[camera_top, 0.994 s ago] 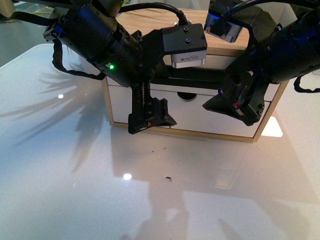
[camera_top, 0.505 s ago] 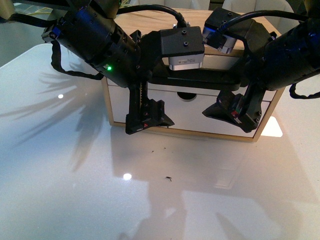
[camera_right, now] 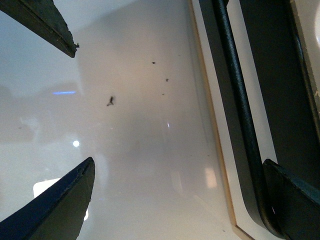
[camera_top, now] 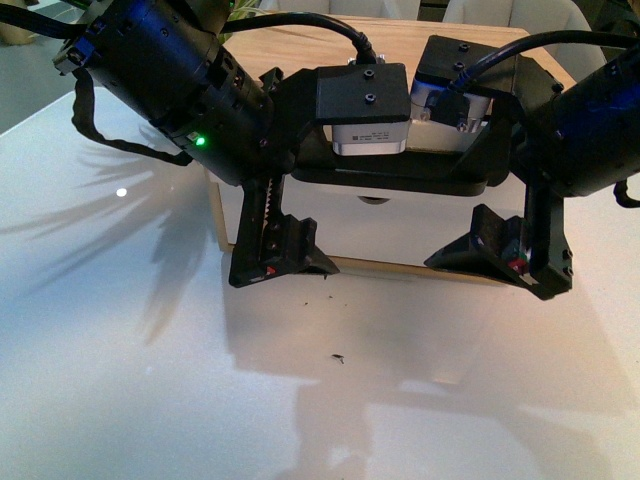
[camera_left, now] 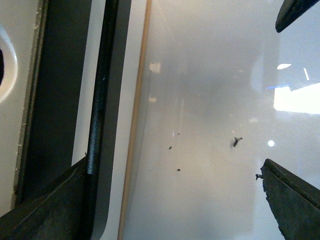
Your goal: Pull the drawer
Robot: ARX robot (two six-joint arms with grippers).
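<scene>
The drawer (camera_left: 127, 100) shows its white front and long black bar handle (camera_left: 100, 100) in a dark oblong slot; in the front view the handle slot (camera_top: 420, 172) is mostly hidden behind my arms. My left gripper (camera_top: 285, 260) (camera_left: 170, 200) is open, one finger (camera_left: 45, 210) lying over the handle slot and the other (camera_left: 292, 205) above the table. My right gripper (camera_top: 505, 265) (camera_right: 175, 200) is open too, one finger (camera_right: 295, 195) at the bar handle (camera_right: 240, 100) near its rounded end. Neither gripper holds anything.
The light-wood cabinet (camera_top: 215, 200) stands on a glossy white table (camera_top: 150, 380). Below the handle drawer is a white front with only a half-round notch (camera_top: 375, 200). Small dark specks (camera_top: 338, 358) lie on the table in front. The other gripper's fingertip (camera_left: 295, 12) (camera_right: 40, 22) shows in each wrist view.
Both arms have dropped lower in front of the cabinet. The left gripper moved down and left; the right gripper swung down and right, turning its fingers toward the table.
</scene>
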